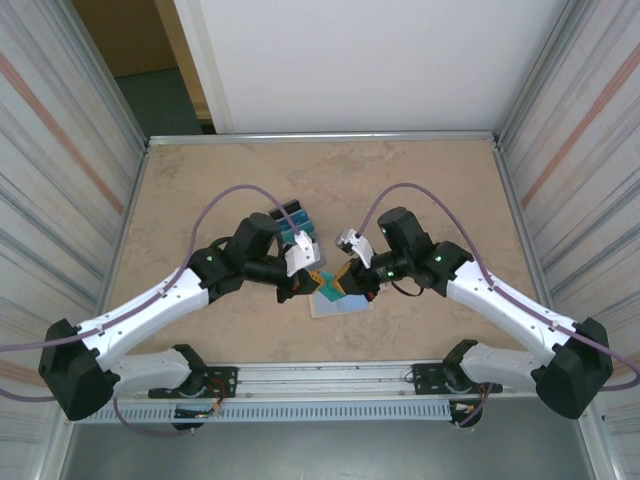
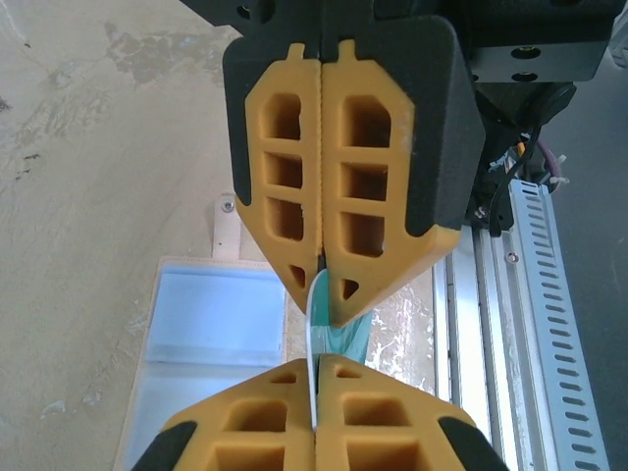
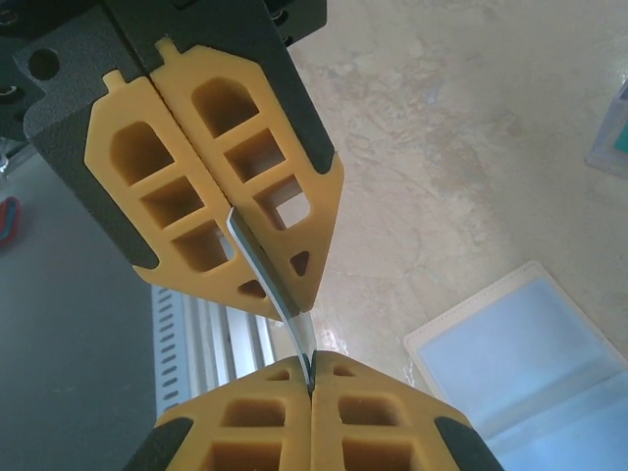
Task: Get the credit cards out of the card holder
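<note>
Left claw (image 2: 316,381) and right claw (image 3: 310,381) both pinch one teal credit card (image 2: 341,339) just above the open card holder (image 2: 211,314), 6 o'clock of the loose cards (image 1: 297,222). It looks thin, bendy, slippery; edges likely hold best.

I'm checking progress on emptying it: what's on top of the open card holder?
A teal card, pinched by the left gripper and right gripper, hangs over the card holder. Its visible pale blue faces look bare; the part beneath the grippers is covered.
</note>
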Controlling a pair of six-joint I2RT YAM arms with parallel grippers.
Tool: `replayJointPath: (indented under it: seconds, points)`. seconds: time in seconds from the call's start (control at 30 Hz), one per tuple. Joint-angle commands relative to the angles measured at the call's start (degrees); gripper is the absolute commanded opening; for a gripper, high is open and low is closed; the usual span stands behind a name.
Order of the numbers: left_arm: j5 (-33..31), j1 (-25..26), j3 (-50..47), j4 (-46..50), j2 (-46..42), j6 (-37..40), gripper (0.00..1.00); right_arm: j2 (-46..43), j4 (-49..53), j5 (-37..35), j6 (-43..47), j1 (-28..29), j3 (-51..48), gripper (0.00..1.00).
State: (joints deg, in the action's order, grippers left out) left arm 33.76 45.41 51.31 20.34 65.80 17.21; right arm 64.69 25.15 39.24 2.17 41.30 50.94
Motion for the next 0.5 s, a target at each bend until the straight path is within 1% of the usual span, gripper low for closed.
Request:
replayJointPath:
  seconds: [0.0,0.07,0.1,0.17,0.23,0.3,0.33,0.37,0.4,0.47]
  points:
    - [0.05,-0.32,0.55,-0.81,-1.05,0.27,0.00,-1.90,-1.24,-1.64,-0.51,0.42,0.78,0.17]
    - [-0.81,-0.37,-0.50,-1.65,-2.40,-0.80,0.00,-3.61,-3.05,-4.71,-1.93,0.20,-0.69,0.33]
    - [-2.22,-0.40,-1.38,-2.47,-3.36,-1.80,0.00,-4.76,-4.24,-6.34,-2.74,-0.02,-1.57,0.41]
    - [-5.42,-0.49,-3.24,-4.40,-5.52,-4.24,0.00,-7.28,-6.76,-9.63,-4.73,-0.30,-3.27,0.50]
    - [-9.44,-0.58,-5.24,-6.93,-7.95,-7.73,0.00,-10.37,-9.65,-13.30,-7.09,-0.58,-5.15,0.57]
    - [-14.89,-0.54,-7.16,-9.66,-10.26,-12.76,0.00,-13.09,-13.63,-16.23,-10.42,-0.94,-7.21,0.60]
    - [-18.24,-0.58,-7.62,-10.12,-11.27,-15.54,0.00,-14.46,-15.93,-17.68,-12.52,-1.33,-8.61,0.63]
    - [-21.22,-0.58,-8.08,-10.39,-12.20,-18.48,0.00,-15.58,-18.33,-18.59,-14.84,-1.76,-9.85,0.67]
    - [-23.39,-0.58,-8.66,-11.23,-13.08,-20.89,0.00,-16.31,-20.54,-18.79,-16.78,-2.21,-11.03,0.68]
    - [-26.14,-0.58,-11.17,-15.09,-15.66,-25.62,0.00,-17.22,-26.12,-18.33,-22.01,-3.25,-13.61,0.72]
